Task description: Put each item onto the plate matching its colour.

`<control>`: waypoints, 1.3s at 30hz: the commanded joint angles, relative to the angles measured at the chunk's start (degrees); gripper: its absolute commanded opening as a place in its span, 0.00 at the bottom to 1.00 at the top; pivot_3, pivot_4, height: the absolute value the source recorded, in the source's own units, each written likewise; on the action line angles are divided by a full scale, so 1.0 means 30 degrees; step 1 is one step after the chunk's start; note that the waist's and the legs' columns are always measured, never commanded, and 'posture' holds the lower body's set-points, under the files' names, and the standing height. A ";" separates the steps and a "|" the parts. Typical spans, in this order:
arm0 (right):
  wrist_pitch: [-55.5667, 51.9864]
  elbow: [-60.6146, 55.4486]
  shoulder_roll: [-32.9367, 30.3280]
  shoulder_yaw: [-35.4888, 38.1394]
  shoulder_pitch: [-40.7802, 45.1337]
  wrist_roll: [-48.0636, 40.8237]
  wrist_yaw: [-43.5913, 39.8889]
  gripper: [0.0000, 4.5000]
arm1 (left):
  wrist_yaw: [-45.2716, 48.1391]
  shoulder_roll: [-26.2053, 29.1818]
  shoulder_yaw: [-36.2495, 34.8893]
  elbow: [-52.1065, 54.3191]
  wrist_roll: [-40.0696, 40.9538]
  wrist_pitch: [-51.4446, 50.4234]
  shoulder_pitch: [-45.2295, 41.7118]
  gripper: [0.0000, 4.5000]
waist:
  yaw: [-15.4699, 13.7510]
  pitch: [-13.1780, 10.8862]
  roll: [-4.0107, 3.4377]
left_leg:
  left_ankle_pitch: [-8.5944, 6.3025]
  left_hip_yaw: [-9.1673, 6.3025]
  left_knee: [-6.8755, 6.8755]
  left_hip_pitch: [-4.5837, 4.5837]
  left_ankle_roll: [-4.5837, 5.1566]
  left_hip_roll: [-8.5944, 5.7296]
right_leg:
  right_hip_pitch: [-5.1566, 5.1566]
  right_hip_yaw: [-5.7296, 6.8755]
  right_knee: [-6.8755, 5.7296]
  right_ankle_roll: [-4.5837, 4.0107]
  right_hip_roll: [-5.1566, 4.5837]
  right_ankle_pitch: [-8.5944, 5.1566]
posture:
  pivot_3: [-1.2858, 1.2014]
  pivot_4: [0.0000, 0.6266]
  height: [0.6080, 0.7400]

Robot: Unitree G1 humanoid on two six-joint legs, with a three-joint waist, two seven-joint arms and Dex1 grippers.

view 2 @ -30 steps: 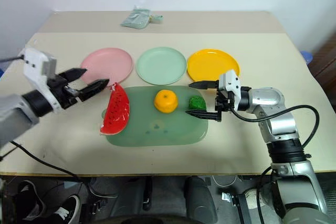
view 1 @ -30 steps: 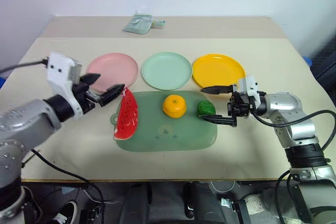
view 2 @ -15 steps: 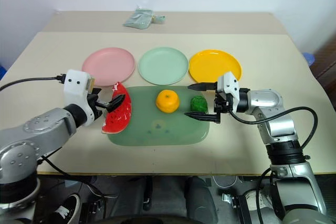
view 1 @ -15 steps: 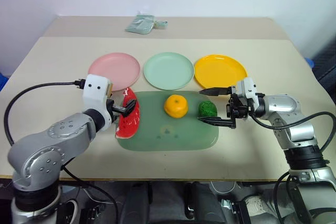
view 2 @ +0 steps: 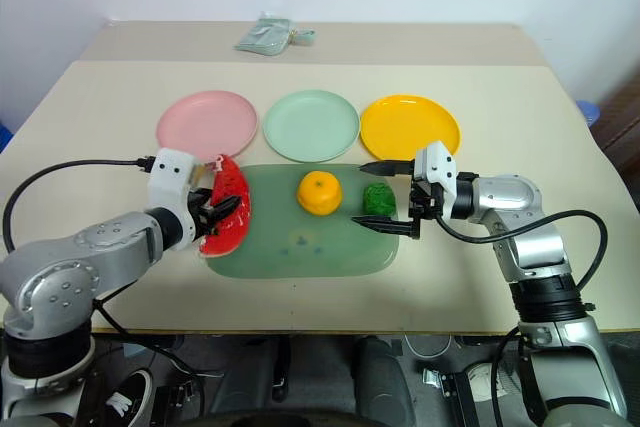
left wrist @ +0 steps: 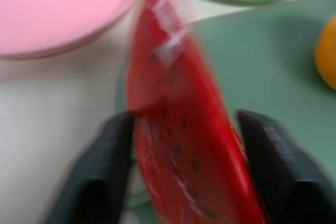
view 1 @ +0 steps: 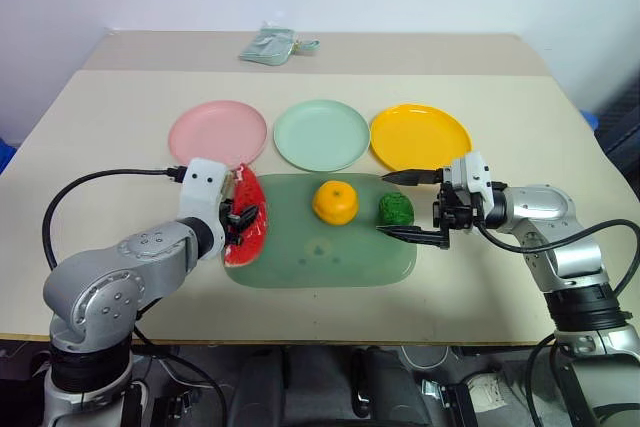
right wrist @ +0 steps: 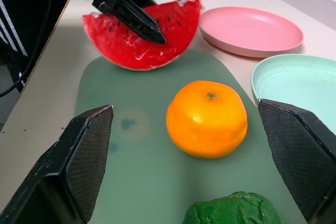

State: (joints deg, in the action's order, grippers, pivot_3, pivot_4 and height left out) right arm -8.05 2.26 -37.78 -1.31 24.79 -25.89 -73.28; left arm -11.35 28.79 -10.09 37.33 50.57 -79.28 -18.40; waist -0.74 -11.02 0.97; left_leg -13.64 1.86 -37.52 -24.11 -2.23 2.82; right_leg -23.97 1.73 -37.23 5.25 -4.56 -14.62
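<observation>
The red watermelon wedge (view 1: 248,193) lies on the left end of the green mat (view 1: 330,259). My left gripper (view 1: 242,218) is shut on it, one black finger on each side, as the left wrist view shows the gripper (left wrist: 184,119). The round orange fruit (view 1: 335,202) sits mid-mat. The bumpy dark-green lump (view 1: 397,209) rests at the mat's right end between the spread fingers of my open right gripper (view 1: 382,204), which do not touch it. Behind the mat stand the pink plate (view 1: 217,132), the mint green plate (view 1: 320,134) and the yellow-orange plate (view 1: 420,135), all bare.
A pale green pouch (view 1: 268,45) lies at the table's back edge. A black cable (view 1: 105,179) loops from my left wrist over the table's left side. Bare tabletop (view 1: 520,117) surrounds the mat and plates.
My left gripper came down and in from the left onto the watermelon wedge and closed on it. The right gripper stayed put around the green lump.
</observation>
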 commanded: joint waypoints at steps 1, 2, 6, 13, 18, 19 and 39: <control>0.0270 -0.0471 -0.0289 0.0626 0.0074 -0.0076 0.0056 1.00 | 0.0612 0.0252 0.0381 0.0279 -0.0870 0.0191 -0.0164 0.30 | 0.0009 0.0000 0.0000 | 0.0000 -0.0001 0.0002 0.0005 0.0000 0.0000 | 0.0003 0.0000 0.0000 -0.0001 0.0000 0.0000 | 0.52 0.24 1.00; 0.0320 -0.0408 -0.0272 0.0607 0.0088 -0.0031 0.0079 1.00 | 0.0747 0.0249 0.0359 0.0311 -0.0973 0.0080 -0.0328 0.26 | 0.0017 0.0000 0.0000 | 0.0000 -0.0001 0.0003 0.0008 0.0000 0.0000 | 0.0003 0.0000 0.0000 -0.0001 0.0001 0.0000 | 0.52 0.24 1.00; 0.0399 -0.0356 -0.0182 0.0549 0.0051 0.0031 0.0134 1.00 | 0.1255 0.0497 0.0236 0.0474 -0.1583 -0.0063 -0.1293 0.26 | -0.0006 0.0000 0.0000 | 0.0000 -0.0002 0.0002 0.0007 0.0000 0.0000 | 0.0004 0.0000 0.0001 -0.0001 0.0001 -0.0001 | 0.52 0.24 1.00; 0.0028 -0.0761 0.0295 0.0926 0.0520 -0.0689 0.0794 1.00 | 0.2618 0.1776 0.0159 -0.1863 -0.3448 0.1305 -0.5512 0.26 | 0.0014 -0.0002 0.0003 | 0.0000 -0.0004 0.0002 0.0005 0.0000 -0.0003 | 0.0006 0.0006 0.0006 0.0000 0.0004 -0.0001 | 0.52 0.24 1.00; -0.0349 -0.0839 0.1088 0.1079 0.1341 -0.0819 0.2176 1.00 | 0.4960 0.2588 0.1177 -0.6339 -0.6650 0.6746 -0.6824 0.26 | 0.0085 -0.0002 0.0002 | 0.0000 0.0004 0.0021 0.0018 0.0000 -0.0002 | 0.0005 0.0004 0.0010 0.0002 0.0004 -0.0001 | 0.52 0.24 1.00; -0.0088 -0.0697 0.1377 0.1021 0.1534 -0.0490 0.2658 1.00 | 0.5600 0.2563 0.1355 -0.7938 -0.7398 0.8461 -0.7128 0.26 | 0.0061 -0.0002 0.0002 | 0.0001 0.0005 0.0028 0.0019 -0.0001 -0.0002 | 0.0001 0.0005 0.0010 0.0002 0.0007 -0.0001 | 0.52 0.24 1.00; 0.1125 -0.0060 0.3439 0.0603 0.2355 0.2390 0.6832 1.00 | 0.9629 -0.0475 0.1777 -2.8858 -1.3642 2.3381 -1.3059 0.92 | 0.0051 -0.0002 0.0005 | 0.0006 0.0037 0.0011 -0.0083 -0.0009 -0.0016 | -0.0072 0.0027 0.0031 0.0041 -0.0015 0.0020 | 0.52 0.24 1.00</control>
State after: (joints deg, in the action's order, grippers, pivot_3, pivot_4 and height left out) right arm -5.77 3.77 -26.55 -0.27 31.84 -18.68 -52.44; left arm 16.68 26.77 -3.68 -50.30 10.43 -11.44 -55.24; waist -0.59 -11.02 0.99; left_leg -13.62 1.97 -37.49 -24.36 -2.26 2.77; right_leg -24.19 1.80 -37.14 5.37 -4.61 -14.56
